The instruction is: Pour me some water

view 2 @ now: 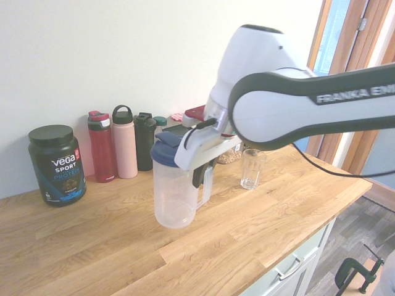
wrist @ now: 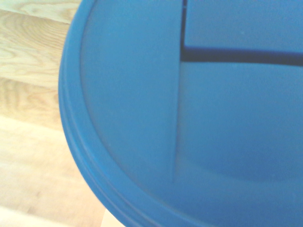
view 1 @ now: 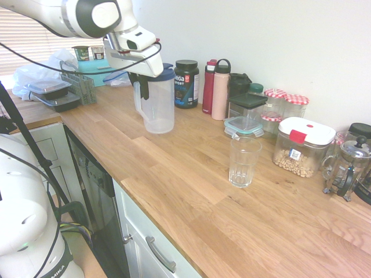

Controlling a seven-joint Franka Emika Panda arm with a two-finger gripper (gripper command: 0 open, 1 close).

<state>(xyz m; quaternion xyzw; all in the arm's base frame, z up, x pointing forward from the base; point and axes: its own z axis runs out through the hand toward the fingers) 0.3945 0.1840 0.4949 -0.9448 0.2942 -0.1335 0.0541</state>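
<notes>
- The robot's gripper (view 2: 199, 179) is pinched tight on the handle of a clear plastic jug (view 2: 174, 198).
- The jug has a dark blue lid (wrist: 189, 118). Seen from the wrist, that lid fills almost the whole view, with pale wood beside it.
- The jug is upright and looks to be empty. Its bottom is right at the wooden counter (view 1: 191, 191), but I cannot tell if it is touching or just above it.
- The drinking glass (view 1: 244, 161) stands upright on the counter, well apart from the jug. It looks empty.
- Behind the jug, by the wall, stands a black tub (view 1: 186, 83) with a label.
- Next to the tub are a red bottle (view 1: 208, 87), a pink bottle (view 1: 220, 90) and a black bottle (view 2: 145, 140), all in a row.
- Further along sits a clear box with a white lid (view 1: 302, 146) with brown bits inside, and a glass coffee press (view 1: 349, 168).
- At the far end of the counter lie black trays (view 1: 53, 94) and a plastic bag (view 1: 43, 69).
</notes>
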